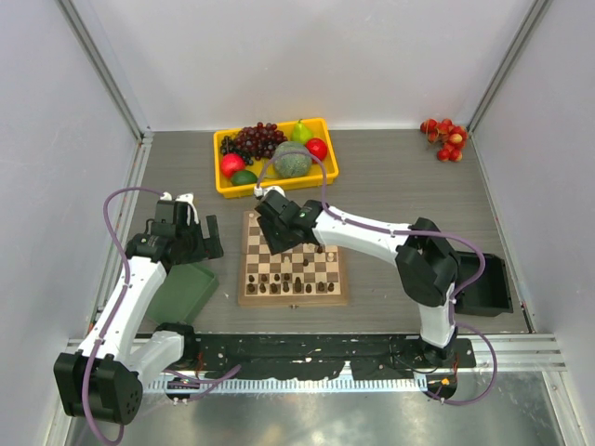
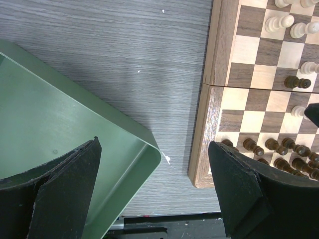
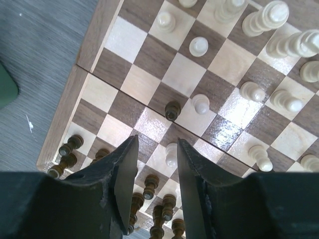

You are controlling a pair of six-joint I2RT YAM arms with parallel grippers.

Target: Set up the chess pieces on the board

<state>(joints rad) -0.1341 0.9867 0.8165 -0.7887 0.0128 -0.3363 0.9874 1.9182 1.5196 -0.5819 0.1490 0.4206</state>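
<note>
The board [image 1: 293, 301] lies mid-table. It also shows in the left wrist view [image 2: 219, 45] and the right wrist view [image 3: 102, 30]. Dark brown chess pieces [image 1: 288, 283] stand in its near rows [image 3: 149, 186]. Cream pieces [image 3: 271, 15] stand on the far half. One dark pawn [image 3: 173, 109] stands alone near the middle. My right gripper [image 1: 279, 232] hovers over the board's left part. It is open [image 3: 155, 144], and a cream pawn [image 3: 171, 154] stands on the board between its fingers. My left gripper [image 1: 200, 237] is open and empty [image 2: 154, 149], above bare table between the green tray and the board's corner.
A green flat tray [image 1: 186, 288] lies left of the board [image 2: 50, 114]. A yellow tray [image 1: 223, 190] of fruit, with dark grapes [image 1: 258, 139], stands behind the board. A black bin [image 1: 488, 283] sits at right. Small red fruits [image 1: 444, 137] lie at the back right.
</note>
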